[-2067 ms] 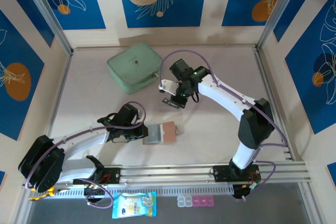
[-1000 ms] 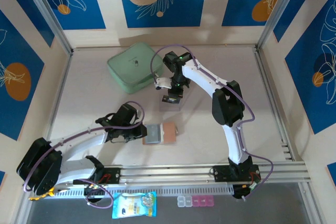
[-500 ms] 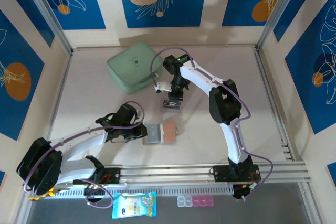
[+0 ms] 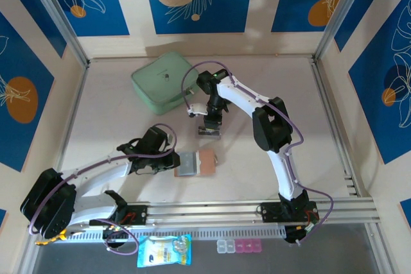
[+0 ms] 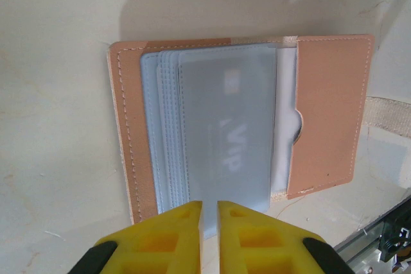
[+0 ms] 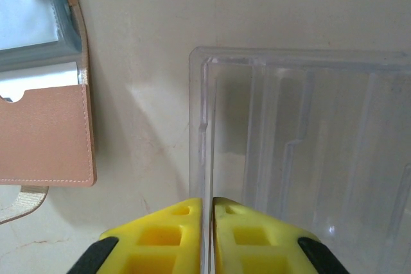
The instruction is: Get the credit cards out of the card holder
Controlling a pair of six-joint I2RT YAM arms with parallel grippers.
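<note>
One open card holder (image 5: 331, 113) lies at lower centre of the overhead view, with one "VIP" credit card (image 5: 225, 133) in its grey sleeves. The left gripper (image 5: 209, 213), nearly closed, hovers over the sleeves' lower edge. The right gripper (image 6: 207, 213) clamps the wall of one clear box (image 6: 308, 145). One mint case (image 4: 164, 81) sits upper left.

"VIP" on a credit card (image 5: 226, 134)

Left fingers (image 5: 168, 230), right fingers (image 6: 168, 224) seemingly pinched.
</note>
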